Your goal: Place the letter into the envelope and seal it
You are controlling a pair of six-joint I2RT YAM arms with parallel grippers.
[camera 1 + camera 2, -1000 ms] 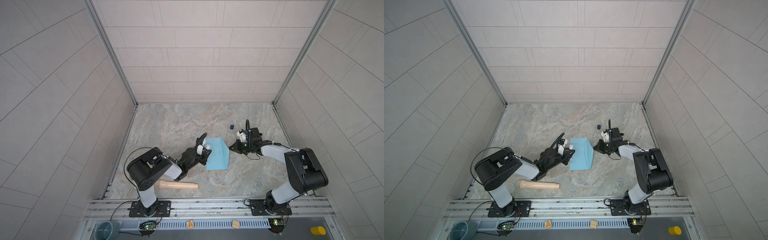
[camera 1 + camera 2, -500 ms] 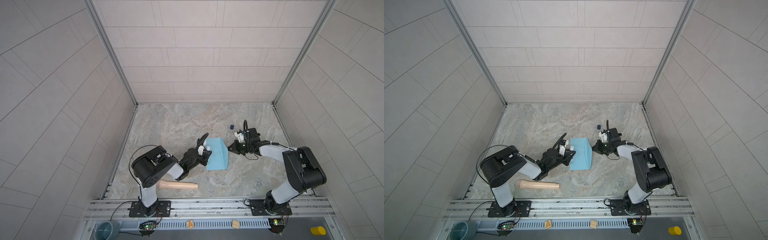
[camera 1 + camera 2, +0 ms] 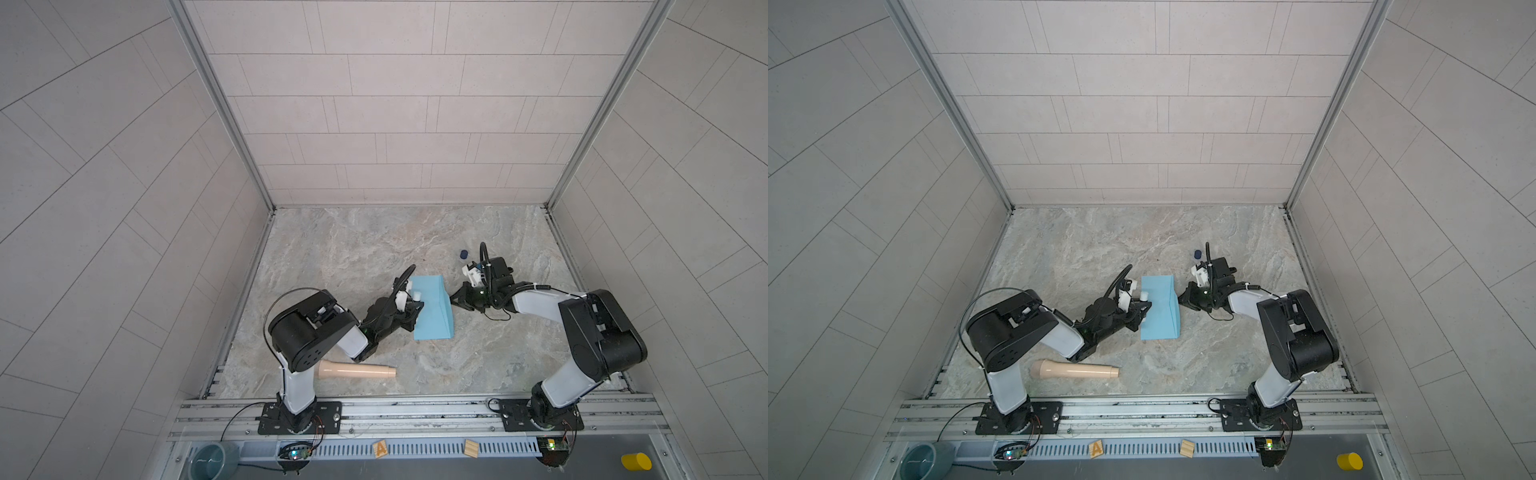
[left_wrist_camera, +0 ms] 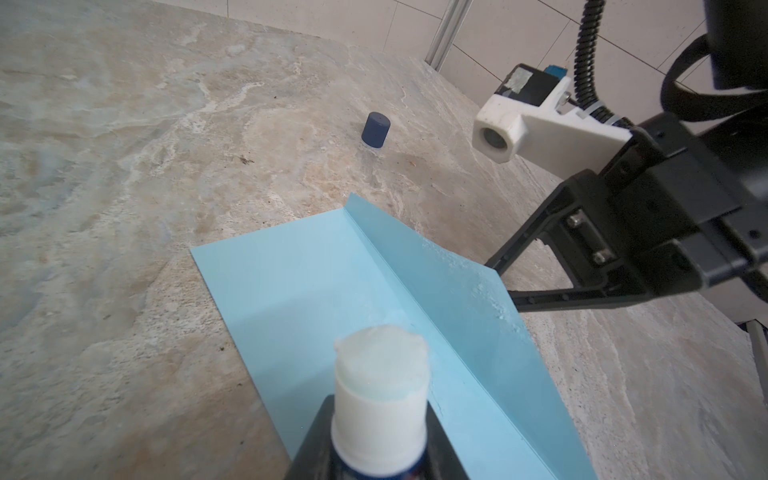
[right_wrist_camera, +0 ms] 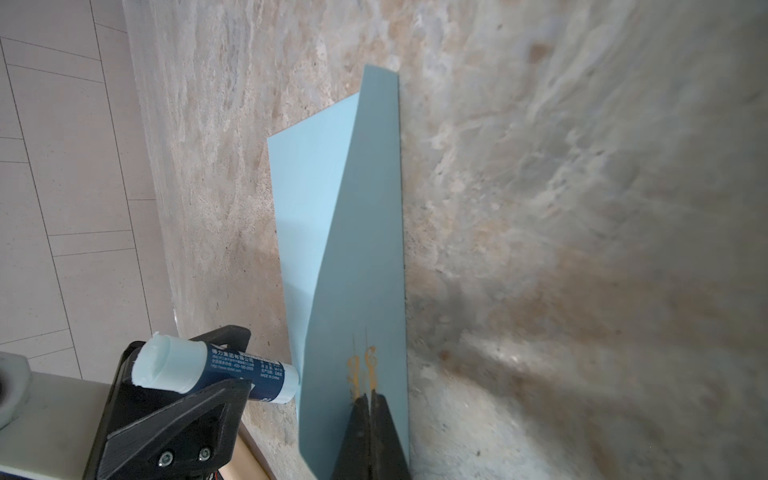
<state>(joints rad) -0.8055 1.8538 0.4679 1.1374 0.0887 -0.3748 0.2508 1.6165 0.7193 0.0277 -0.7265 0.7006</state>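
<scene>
Glue stick (image 5: 220, 368) label: "MADE IN CHINA"

Three walls (image 3: 395, 116) of pale grey rectangular tiles are enclosing the work cell, with aluminium corner posts (image 3: 221, 104) running down to the tabletop (image 3: 353, 245), which is showing a beige-grey marble pattern. An aluminium rail (image 3: 415, 409) is spanning the near edge, and soft, even light is falling across all surfaces, casting only faint shadows.
</scene>
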